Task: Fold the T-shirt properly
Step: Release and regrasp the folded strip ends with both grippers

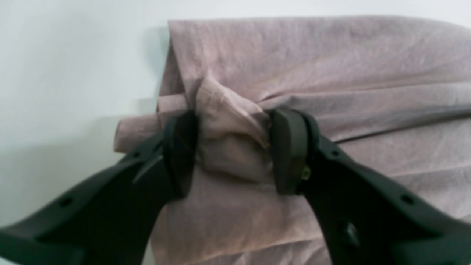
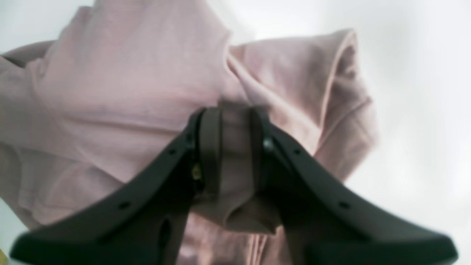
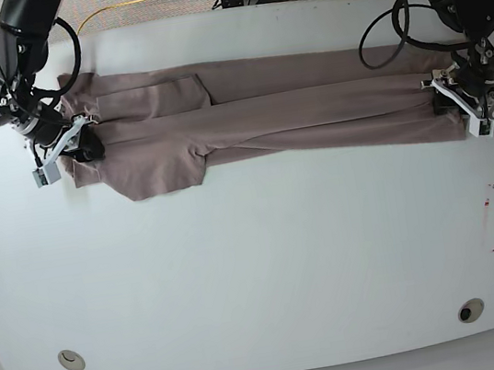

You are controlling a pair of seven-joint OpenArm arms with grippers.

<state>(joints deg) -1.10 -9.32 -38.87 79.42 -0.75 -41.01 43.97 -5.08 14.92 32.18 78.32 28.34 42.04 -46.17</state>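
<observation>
At three and nine o'clock, both grippers (image 1: 232, 147) (image 2: 235, 147) pinch the shirt (image 3: 310, 106) ends (probably stretching it flat).

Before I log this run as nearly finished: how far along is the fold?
Done: the T-shirt lies across the table as a long narrow band, its sides seemingly already folded in. In hand: the left hand pinches a bunch of cloth at one end, and the right hand is shut on cloth at the sleeve end. Left: folding the band end to end; one flap sticks out.
</observation>
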